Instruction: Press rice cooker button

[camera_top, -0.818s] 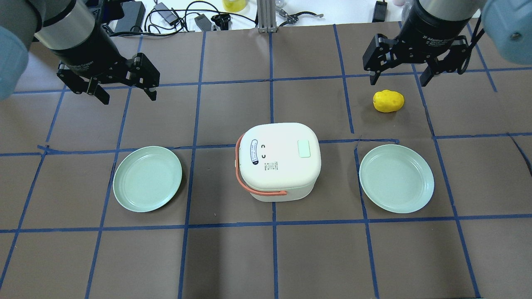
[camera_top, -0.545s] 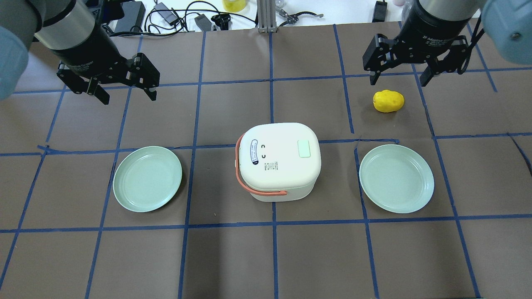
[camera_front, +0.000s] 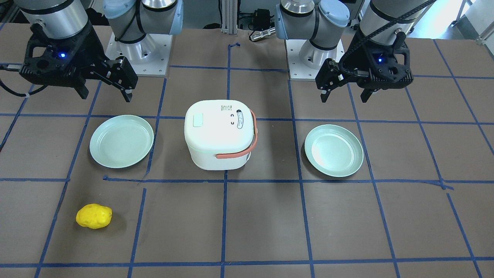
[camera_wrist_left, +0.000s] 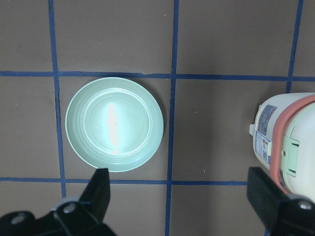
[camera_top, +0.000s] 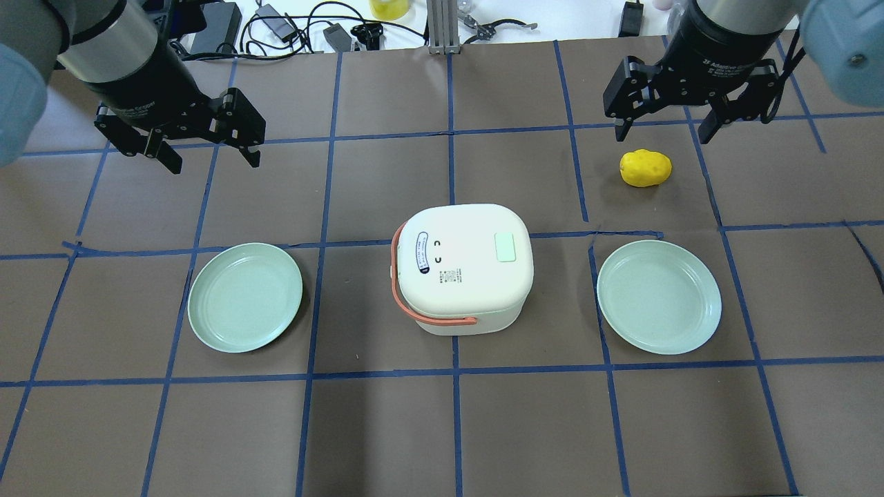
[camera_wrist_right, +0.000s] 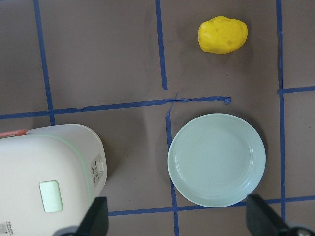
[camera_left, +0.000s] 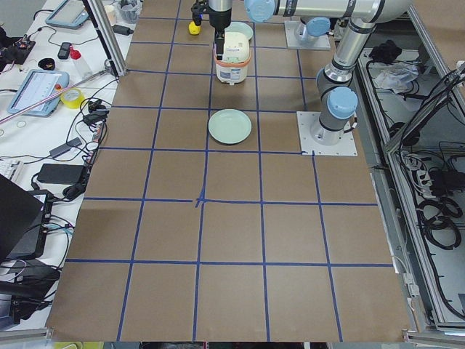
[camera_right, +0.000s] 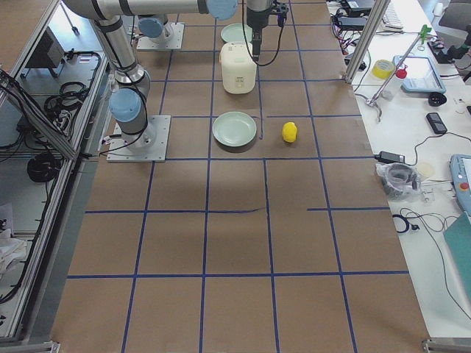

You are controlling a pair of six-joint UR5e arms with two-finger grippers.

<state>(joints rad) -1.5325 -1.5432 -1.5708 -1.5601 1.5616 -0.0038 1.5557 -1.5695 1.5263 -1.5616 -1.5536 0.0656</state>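
Observation:
The white rice cooker (camera_top: pixel 461 268) with an orange handle stands at the table's middle; it also shows in the front view (camera_front: pixel 219 134). Its pale green button (camera_top: pixel 505 247) sits on the lid toward my right side, also in the front view (camera_front: pixel 198 120) and the right wrist view (camera_wrist_right: pixel 51 195). My left gripper (camera_top: pixel 210 159) is open and empty, high over the far left of the table. My right gripper (camera_top: pixel 664 132) is open and empty, high over the far right, near a green plate. Both are well away from the cooker.
A green plate (camera_top: pixel 245 297) lies left of the cooker and another green plate (camera_top: pixel 659 297) lies right of it. A yellow potato (camera_top: pixel 645 168) lies beyond the right plate. Cables and tools lie past the table's far edge (camera_top: pixel 311 27).

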